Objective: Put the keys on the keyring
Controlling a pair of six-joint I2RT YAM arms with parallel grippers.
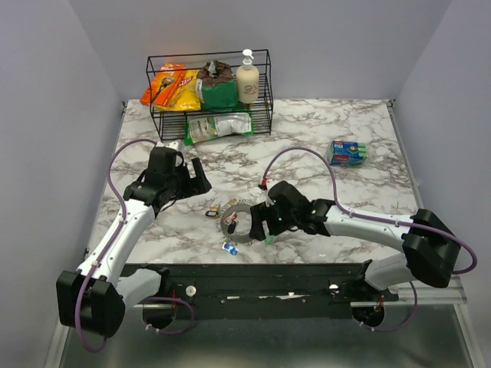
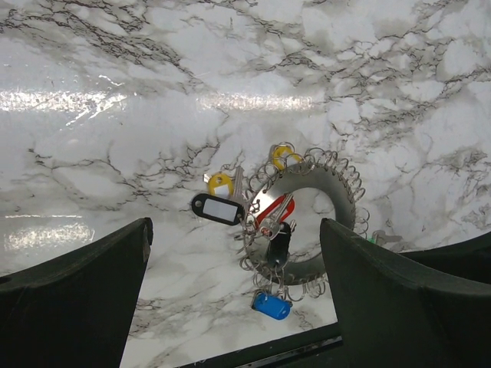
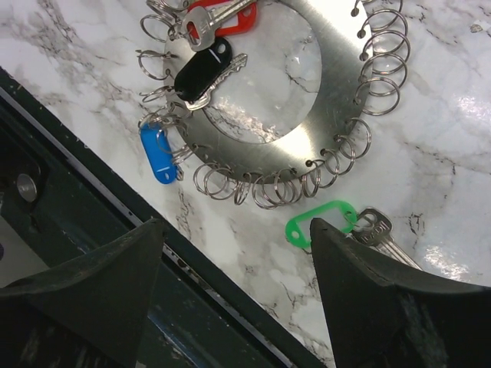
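The grey keyring [image 1: 244, 232] lies flat near the table's front edge, its rim lined with small split rings. It also shows in the left wrist view [image 2: 343, 207] and the right wrist view [image 3: 330, 92]. Red [image 3: 222, 15], black [image 3: 201, 73] and blue [image 3: 159, 153] keys hang on its rim. Yellow [image 2: 219, 183] and black-tagged [image 2: 218, 208] keys lie at its left. A green-tagged key [image 3: 318, 222] lies loose beside the rim, partly under one right finger. My right gripper [image 1: 259, 226] [image 3: 236, 224] is open above it. My left gripper [image 1: 198, 178] [image 2: 235, 222] is open and empty, left of the ring.
A black wire basket [image 1: 265, 84] at the back holds snack bags and a soap bottle [image 1: 247, 78]. A blue-green packet [image 1: 347, 152] lies at the right. A black rail [image 1: 245, 272] runs along the front edge, close to the ring.
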